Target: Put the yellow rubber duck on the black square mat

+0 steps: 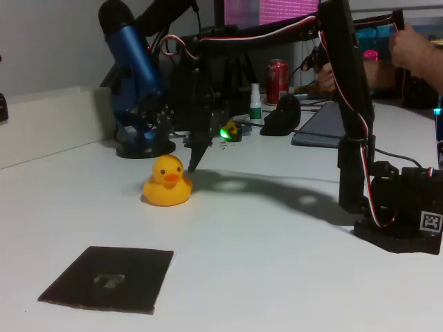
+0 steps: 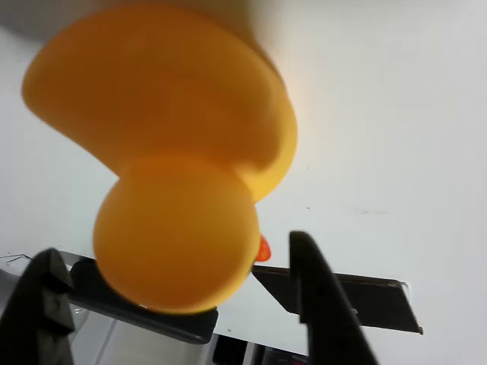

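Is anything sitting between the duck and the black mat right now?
Nothing visible does. In the fixed view, bare white table lies between the yellow rubber duck and the black square mat. The open tool hangs just behind the duck.

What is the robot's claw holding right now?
Nothing yet. The gripper is open, its fingers either side of the yellow rubber duck's head, and the duck sits on the white table.
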`<state>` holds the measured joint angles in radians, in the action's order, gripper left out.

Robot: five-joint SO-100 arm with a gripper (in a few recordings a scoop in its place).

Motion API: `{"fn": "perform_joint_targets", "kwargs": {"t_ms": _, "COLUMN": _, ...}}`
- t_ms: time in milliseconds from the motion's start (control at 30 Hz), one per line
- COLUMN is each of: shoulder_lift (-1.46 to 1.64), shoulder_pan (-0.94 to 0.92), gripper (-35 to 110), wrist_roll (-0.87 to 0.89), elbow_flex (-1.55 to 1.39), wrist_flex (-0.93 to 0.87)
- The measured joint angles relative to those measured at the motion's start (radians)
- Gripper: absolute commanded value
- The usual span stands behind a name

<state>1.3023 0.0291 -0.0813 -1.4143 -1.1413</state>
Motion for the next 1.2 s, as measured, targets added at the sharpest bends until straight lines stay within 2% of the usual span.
{"fn": "perform_joint_targets", "kwargs": {"t_ms": 1200, "shoulder_lift": -0.089, "shoulder_pan": -0.026, "gripper": 34, "wrist_roll": -0.002, "elbow_flex": 0.029, "wrist_flex": 0.0}}
